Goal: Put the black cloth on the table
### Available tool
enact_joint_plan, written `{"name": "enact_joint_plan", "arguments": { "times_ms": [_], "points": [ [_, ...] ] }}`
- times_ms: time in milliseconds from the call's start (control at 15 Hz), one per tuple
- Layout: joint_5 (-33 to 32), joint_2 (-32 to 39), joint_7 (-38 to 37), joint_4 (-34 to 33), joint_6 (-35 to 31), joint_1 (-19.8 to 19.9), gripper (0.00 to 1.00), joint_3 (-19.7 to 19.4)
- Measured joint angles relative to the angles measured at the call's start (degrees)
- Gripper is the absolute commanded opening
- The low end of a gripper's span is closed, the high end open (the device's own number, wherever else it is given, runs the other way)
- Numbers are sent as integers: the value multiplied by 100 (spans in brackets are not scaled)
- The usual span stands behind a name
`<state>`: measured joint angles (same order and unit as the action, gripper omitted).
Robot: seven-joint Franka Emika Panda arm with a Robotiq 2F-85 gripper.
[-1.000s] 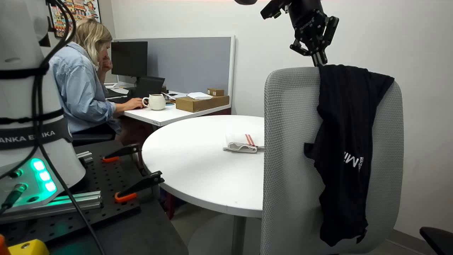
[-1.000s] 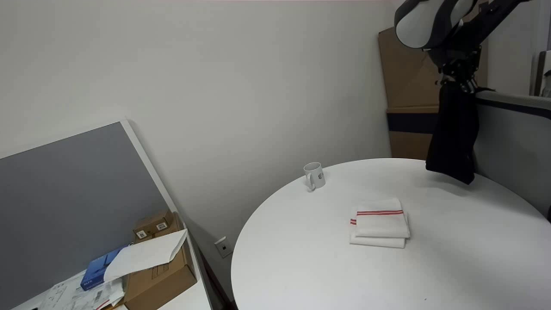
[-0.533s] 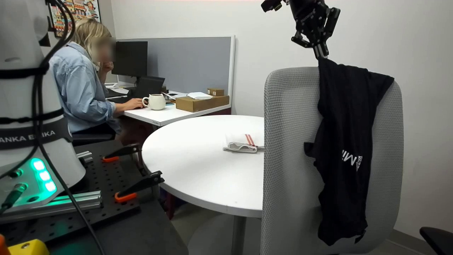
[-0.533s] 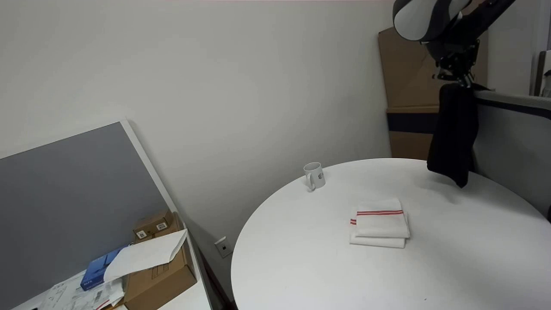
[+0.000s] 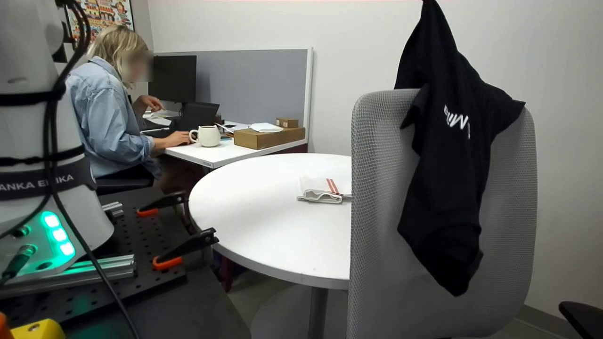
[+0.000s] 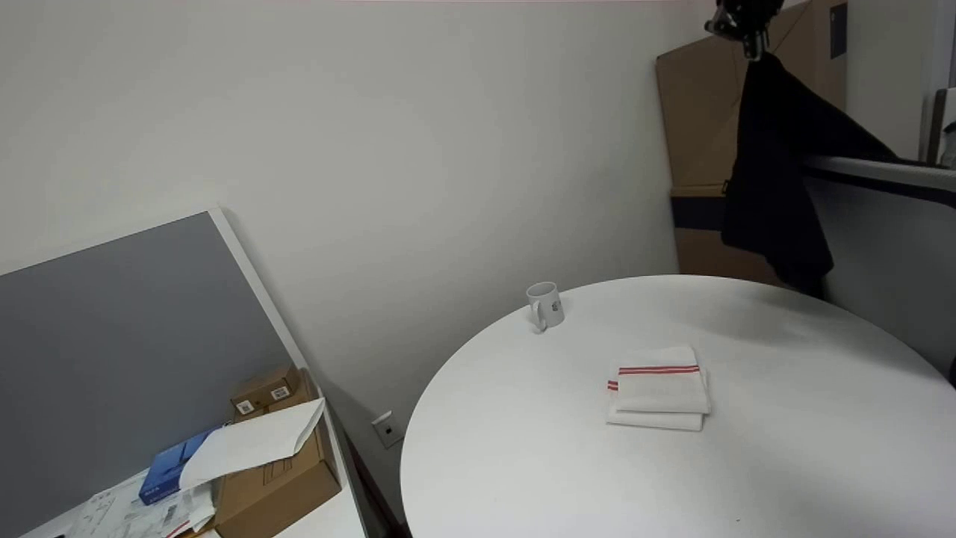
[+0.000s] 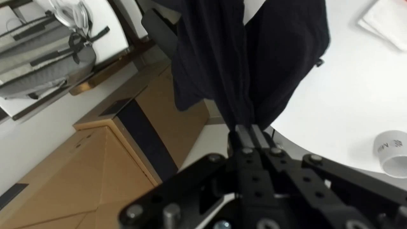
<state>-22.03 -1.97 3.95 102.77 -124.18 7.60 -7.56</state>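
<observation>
Evidently, the end effector (image 7: 249, 128) pinches the black cloth (image 5: 447, 174), lettered "Mi" in white; the robot base (image 5: 66, 207) reads "ANKA".

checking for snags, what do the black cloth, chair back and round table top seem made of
Black cloth: matte fabric, fibre unclear; it drapes in soft folds. Chair back: grey mesh, perhaps plastic; fine grid shows. Table top: smooth white, possibly laminate; even colour, no visible grain.

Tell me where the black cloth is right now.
Upper right in an exterior view, the black cloth hangs from the gripper, partly draped over the chair back.
</observation>
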Motion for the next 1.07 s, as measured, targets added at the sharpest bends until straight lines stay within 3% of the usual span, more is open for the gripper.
{"name": "enact_joint_plan", "arguments": {
  "times_ms": [400,733,1067],
  "points": [
    [204,-436,498,-1250,531,-320,1,370],
    [302,-400,852,-2478,1056,-649,1,704],
    [320,-243,1209,-3228,1376,-961,1,1045]
  ]
}}
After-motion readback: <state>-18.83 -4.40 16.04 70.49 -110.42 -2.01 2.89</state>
